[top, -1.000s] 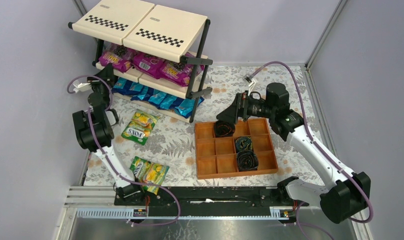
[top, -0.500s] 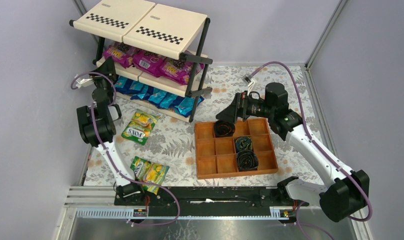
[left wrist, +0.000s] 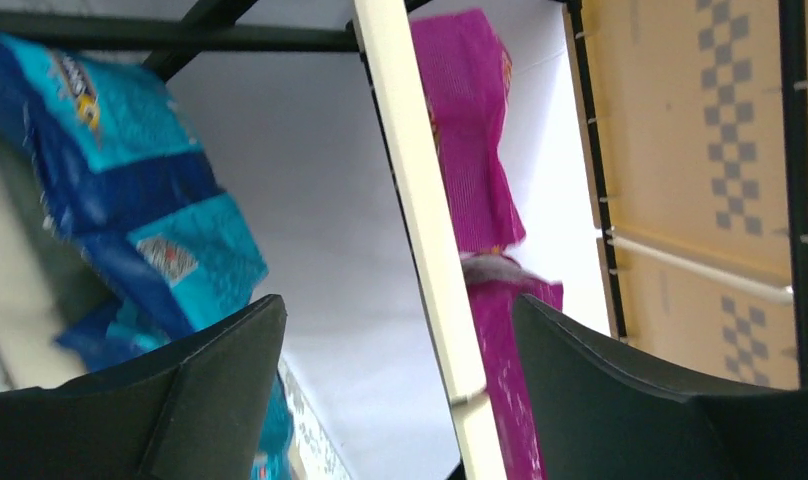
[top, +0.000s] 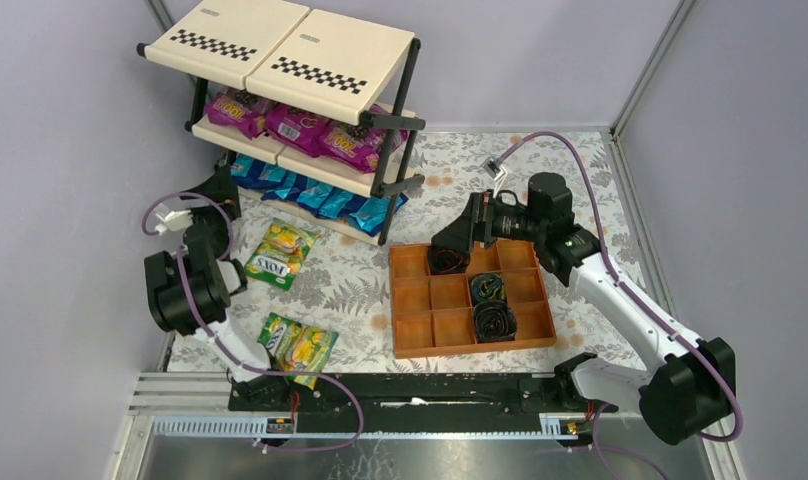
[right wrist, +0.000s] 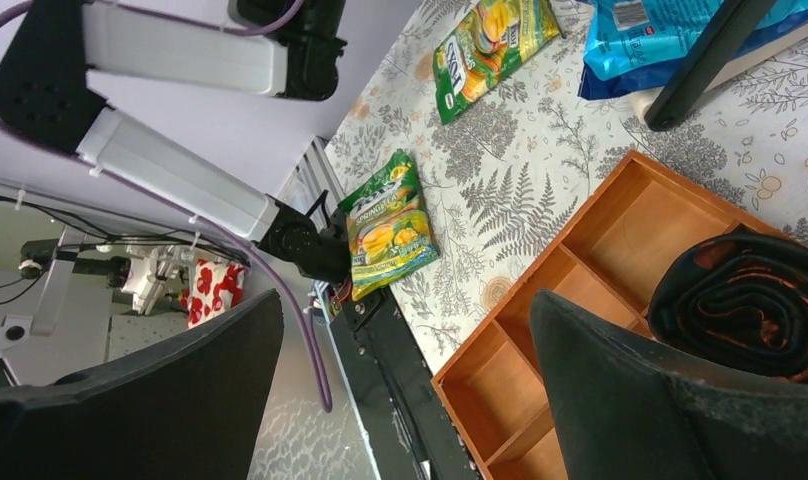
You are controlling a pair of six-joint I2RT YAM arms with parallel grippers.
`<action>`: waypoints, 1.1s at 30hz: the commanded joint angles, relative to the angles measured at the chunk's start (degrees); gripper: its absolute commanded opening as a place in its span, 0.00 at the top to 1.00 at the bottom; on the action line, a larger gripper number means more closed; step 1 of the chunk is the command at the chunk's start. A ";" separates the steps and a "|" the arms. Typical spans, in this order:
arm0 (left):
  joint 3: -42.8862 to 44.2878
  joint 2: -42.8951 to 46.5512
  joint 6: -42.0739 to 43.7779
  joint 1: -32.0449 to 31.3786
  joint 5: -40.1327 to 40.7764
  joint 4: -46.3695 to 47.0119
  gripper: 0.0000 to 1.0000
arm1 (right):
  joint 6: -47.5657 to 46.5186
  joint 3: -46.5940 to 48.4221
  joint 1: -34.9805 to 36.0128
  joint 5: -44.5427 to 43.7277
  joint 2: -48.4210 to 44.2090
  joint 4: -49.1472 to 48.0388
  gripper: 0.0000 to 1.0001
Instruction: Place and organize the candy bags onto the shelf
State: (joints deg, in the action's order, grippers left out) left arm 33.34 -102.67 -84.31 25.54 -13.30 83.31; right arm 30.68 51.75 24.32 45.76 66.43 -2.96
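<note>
Top external view: found left arm point(top: 185, 285) folded at the table's point(top: 350, 285) left edge, elbow hunched low, forearm raised toward the shelf's point(top: 280, 50) left end. Saw left claw point(top: 223, 186) just beside the lower tiers, aimed into them. Left wrist view: caught its fingers point(left wrist: 210, 390) spread wide, gripping nothing, with blue bags point(left wrist: 130, 220) to the left and magenta bags point(left wrist: 475, 170) past the cream panel edge straight ahead, both apart from the claw. Found right arm point(top: 620, 300) stretched up and leftward, right claw point(top: 452, 236) hanging over the tray's point(top: 393, 300) second cell from the left in the back row, above a dark roll point(top: 447, 258). Right wrist view: noted that claw parted too, empty. Counted magenta bags along the middle tier, blue bags on the bottom tier, and two green bags point(top: 279, 252) loose on the table: one near the shelf and close to the left claw, the other point(top: 298, 343) by the left arm's base.
</note>
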 commanded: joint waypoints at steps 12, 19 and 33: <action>-9.51 45.61 22.43 -5.19 11.16 -77.95 0.03 | 0.65 -5.47 -0.16 1.12 -5.61 -4.03 0.00; -9.71 43.19 25.61 -5.06 1.56 -88.60 0.01 | 1.27 -7.09 -0.17 1.34 -7.52 -4.44 0.00; -12.60 41.24 24.40 -1.92 -0.36 -90.70 0.01 | 0.12 -7.67 -0.16 0.23 -10.89 -1.78 0.00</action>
State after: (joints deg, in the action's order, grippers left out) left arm 20.75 -61.32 -60.40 23.27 -12.97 -5.37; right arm 31.79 43.20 24.32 45.69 56.31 -4.43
